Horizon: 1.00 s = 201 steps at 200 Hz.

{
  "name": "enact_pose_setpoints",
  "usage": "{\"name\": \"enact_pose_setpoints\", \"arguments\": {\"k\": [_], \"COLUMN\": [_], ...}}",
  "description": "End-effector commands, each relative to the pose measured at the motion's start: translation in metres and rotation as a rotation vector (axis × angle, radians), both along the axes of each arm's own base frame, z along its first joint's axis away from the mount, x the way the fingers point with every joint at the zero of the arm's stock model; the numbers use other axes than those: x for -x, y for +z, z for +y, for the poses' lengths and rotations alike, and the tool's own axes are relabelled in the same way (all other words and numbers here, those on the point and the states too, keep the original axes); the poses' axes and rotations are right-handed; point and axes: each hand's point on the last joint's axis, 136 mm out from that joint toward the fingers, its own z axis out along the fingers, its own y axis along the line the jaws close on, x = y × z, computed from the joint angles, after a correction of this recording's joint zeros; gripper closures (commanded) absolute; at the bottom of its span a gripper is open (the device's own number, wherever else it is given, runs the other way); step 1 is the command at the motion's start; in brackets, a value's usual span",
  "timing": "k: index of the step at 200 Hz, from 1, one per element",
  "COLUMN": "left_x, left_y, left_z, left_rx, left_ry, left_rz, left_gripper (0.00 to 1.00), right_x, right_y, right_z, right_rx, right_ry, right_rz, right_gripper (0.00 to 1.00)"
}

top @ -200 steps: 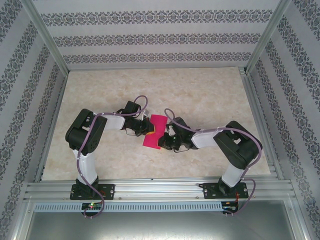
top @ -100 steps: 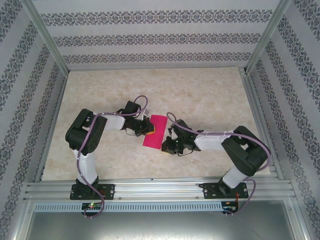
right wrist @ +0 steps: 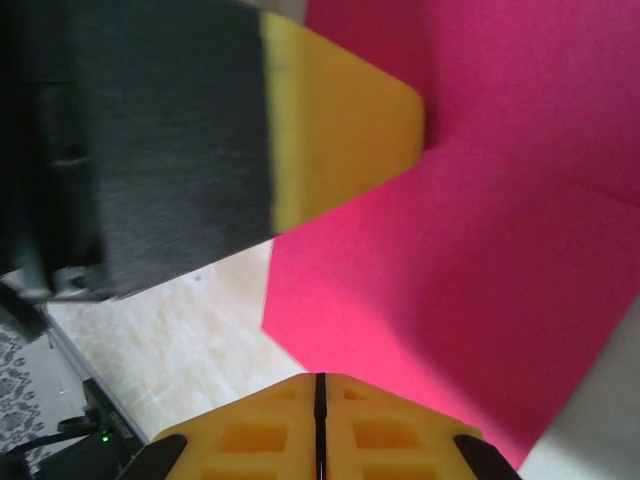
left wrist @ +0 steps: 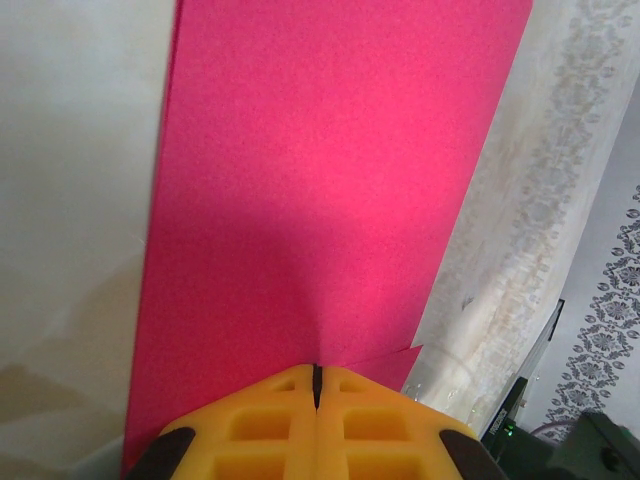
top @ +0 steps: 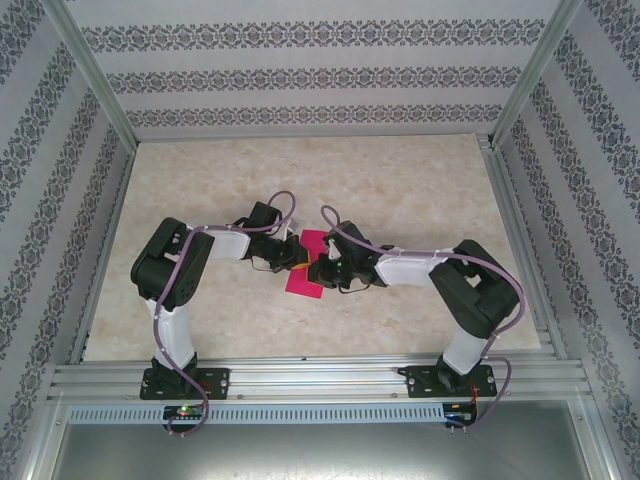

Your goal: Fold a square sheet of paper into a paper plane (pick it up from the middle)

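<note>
On worktop centre: square sheet of paper, partly folded, one crease visible. Both arms meet over it. At its left edge, left gripper pressed together, tips on paper; pinching or pressing, cannot tell. At right edge, right gripper pressed together

Seeing magenta-pink on square sheet of paper, yellow with black on left gripper, beige marbling on table, grey floral stripes on white walls, purple cables.
</note>
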Motion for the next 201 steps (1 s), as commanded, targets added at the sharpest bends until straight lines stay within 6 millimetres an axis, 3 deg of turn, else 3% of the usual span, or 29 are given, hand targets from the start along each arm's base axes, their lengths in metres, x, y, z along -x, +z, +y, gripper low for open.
{"name": "enact_pose_setpoints", "arguments": {"k": [1, 40, 75, 146, 201], "left_x": [0.009, 0.006, 0.012, 0.005, -0.009], "left_y": [-0.018, 0.01, 0.03, -0.013, -0.017], "left_z": [0.014, 0.01, 0.003, 0.016, 0.032], "left_rx": [-0.107, -0.078, -0.055, -0.181, -0.19], "left_ry": [0.013, -0.014, -0.042, 0.008, 0.043], "left_rz": [0.033, -0.033, -0.075, -0.024, -0.038], "left_gripper": [0.94, 0.83, 0.79, 0.91, 0.91], "right_x": [0.005, 0.02, 0.022, 0.023, 0.035], "right_y": [-0.02, -0.046, -0.051, -0.052, -0.067], "right_z": [-0.007, -0.021, -0.024, -0.031, -0.043], "right_rx": [0.061, 0.101, 0.107, 0.128, 0.174], "right_ry": [-0.001, -0.002, -0.006, -0.007, 0.011], "right_rz": [0.046, 0.102, 0.109, 0.107, 0.135], "right_gripper": [0.91, 0.95, 0.96, 0.98, 1.0]}}
